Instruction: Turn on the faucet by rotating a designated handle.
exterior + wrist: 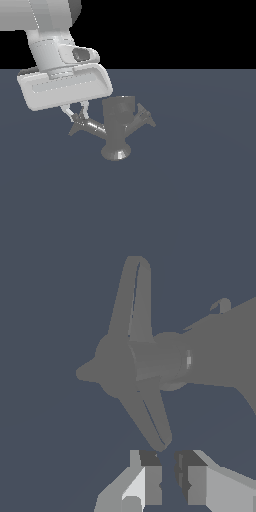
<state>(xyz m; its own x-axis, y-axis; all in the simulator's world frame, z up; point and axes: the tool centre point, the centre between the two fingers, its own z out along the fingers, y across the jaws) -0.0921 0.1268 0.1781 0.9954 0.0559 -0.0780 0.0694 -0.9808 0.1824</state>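
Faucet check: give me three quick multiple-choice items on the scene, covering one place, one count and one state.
1. In the exterior view, on which side of the faucet body is the gripper? A. left B. right C. behind
2. How many side arms does the faucet have? A. one B. two C. four
3. How are the gripper jaws? A. shut tight B. open, empty C. out of view

Answers: 1 A, the fingers are by the handle at the exterior view's left. 2 B, there is one arm on each side. 3 B, the wrist view shows a bare gap.

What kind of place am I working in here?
Probably a bare simulated test scene, not a real kitchen or bathroom: a lone faucet stands on a flat blue-grey floor under a black backdrop, with no sink or piping visible.
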